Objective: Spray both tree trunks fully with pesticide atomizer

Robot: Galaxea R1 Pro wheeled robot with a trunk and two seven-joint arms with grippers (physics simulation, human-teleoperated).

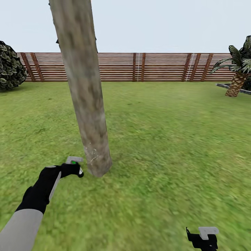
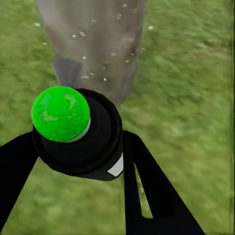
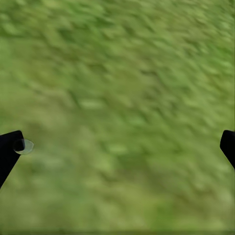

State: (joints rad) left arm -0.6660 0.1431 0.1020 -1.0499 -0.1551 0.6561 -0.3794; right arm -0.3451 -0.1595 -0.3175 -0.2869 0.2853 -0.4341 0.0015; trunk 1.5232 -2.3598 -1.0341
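No text, label, brand, number or sign can be read on anything here.

Left fingers (image 2: 134,181) clamped, right spread.

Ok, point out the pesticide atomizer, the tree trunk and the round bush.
pesticide atomizer (image 2: 61,113): left wrist view, on its green top.
tree trunk (image 1: 85,94): head view, mid-height on the bark.
round bush (image 1: 10,68): head view, middle of its foliage by the fence.
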